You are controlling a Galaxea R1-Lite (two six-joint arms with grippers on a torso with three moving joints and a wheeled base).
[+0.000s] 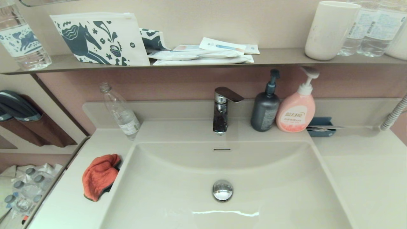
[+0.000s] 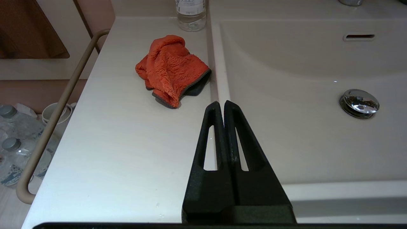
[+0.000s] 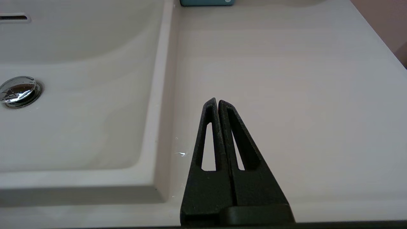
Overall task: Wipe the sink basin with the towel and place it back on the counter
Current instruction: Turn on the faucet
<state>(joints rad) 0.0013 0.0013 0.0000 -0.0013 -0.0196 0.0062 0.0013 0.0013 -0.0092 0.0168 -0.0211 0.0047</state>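
Towel (image 1: 100, 176) seen on counter (image 1: 71, 203), 9 o'clock of basin (image 1: 270, 197). Wrist views only: left gripper (image 2: 221, 103) and right gripper (image 3: 216, 101) pressed closed, nothing held.

Looking past the work area from my seat, I've got a chrome faucet (image 1: 222, 109) at twelve o'clock, and just to its right a dark grey pump bottle (image 1: 265, 109) touching a pink soap dispenser (image 1: 297, 109). Further toward two o'clock sits a small blue holder (image 1: 320, 126), with a ribbed hose (image 1: 394, 114) at the far right edge. At ten o'clock a clear plastic bottle (image 1: 121, 113) stands upright. Up on the wall shelf (image 1: 273, 57) I see a horse-print pouch (image 1: 98, 38), flat sachets (image 1: 203, 54), a white cup (image 1: 330, 30) and water bottles (image 1: 370, 30).
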